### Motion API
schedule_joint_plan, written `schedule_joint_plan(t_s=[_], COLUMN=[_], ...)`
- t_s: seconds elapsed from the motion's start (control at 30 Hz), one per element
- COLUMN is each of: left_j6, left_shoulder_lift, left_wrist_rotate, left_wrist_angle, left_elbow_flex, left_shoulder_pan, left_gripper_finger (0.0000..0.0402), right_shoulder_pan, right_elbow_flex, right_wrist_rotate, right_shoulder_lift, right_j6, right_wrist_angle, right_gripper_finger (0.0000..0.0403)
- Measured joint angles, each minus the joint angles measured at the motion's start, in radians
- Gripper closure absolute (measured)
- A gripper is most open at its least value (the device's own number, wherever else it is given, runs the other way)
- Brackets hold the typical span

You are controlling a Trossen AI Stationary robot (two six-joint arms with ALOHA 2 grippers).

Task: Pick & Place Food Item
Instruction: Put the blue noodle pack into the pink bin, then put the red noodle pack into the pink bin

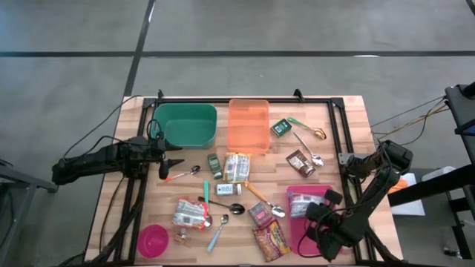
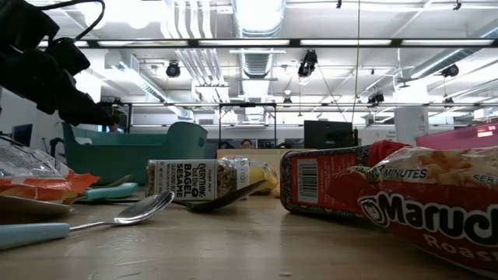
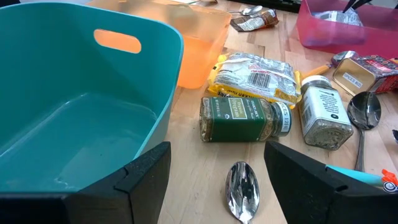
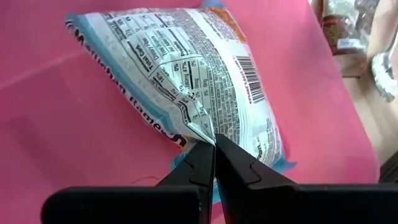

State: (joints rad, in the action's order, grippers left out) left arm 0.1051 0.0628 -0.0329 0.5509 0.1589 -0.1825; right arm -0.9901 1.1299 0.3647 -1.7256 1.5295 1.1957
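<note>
A white ramen packet (image 4: 186, 81) with a nutrition label lies in the pink bin (image 4: 56, 137) at the table's near right, also seen as the packet (image 1: 303, 201) in the bin (image 1: 297, 231) from above. My right gripper (image 4: 214, 144) is shut on it and points steeply down, shown from above as the gripper (image 1: 316, 213). My left gripper (image 1: 167, 159) waits open at the table's left beside the teal bin (image 1: 185, 124), nothing between its fingers (image 3: 143, 177). My right gripper pinches the packet's crinkled edge (image 4: 202, 132) between its two fingertips, coming from above and slanting down. The packet spreads away from the fingers over the bin's pink floor. Whether it rests there or is raised I cannot tell.
An orange bin (image 1: 249, 124) stands next to the teal one. Spice jars (image 3: 245, 118), a noodle bag (image 3: 255, 71), spoons (image 3: 242, 186), a red Maruchan packet (image 2: 420, 202) and other snacks litter the middle. A pink bowl (image 1: 152, 239) sits near left.
</note>
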Motion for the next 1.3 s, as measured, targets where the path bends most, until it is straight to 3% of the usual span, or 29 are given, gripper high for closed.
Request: schedule_joint_plan(t_s=[0.23,0.5,0.7,0.93,1.13,1.3], left_j6=[0.0,0.0,0.0,0.0,0.0,0.0], left_shoulder_lift=[0.0,0.0,0.0,0.0,0.0,0.0], left_wrist_rotate=[0.0,0.0,0.0,0.0,0.0,0.0], left_wrist_angle=[0.0,0.0,0.0,0.0,0.0,0.0], left_elbow_flex=[0.0,0.0,0.0,0.0,0.0,0.0], left_shoulder_pan=[0.0,0.0,0.0,0.0,0.0,0.0], left_gripper_finger=[0.014,0.0141,0.0141,0.0141,0.0141,0.0141], right_shoulder_pan=[0.0,0.0,0.0,0.0,0.0,0.0], right_elbow_flex=[0.052,0.08,0.094,0.173,0.239,0.252], right_wrist_rotate=[-0.029,-0.025,-0.022,0.005,0.055,0.173], right_shoulder_lift=[0.0,0.002,0.002,0.002,0.002,0.002], right_j6=[-0.002,-0.068,-0.093,-0.095,-0.273,-0.163], right_wrist_angle=[0.001,0.003,-0.01,-0.061,-0.154,-0.259], right_gripper_finger=[0.0375,0.0252,0.0195,0.0168,0.0159,0.0159])
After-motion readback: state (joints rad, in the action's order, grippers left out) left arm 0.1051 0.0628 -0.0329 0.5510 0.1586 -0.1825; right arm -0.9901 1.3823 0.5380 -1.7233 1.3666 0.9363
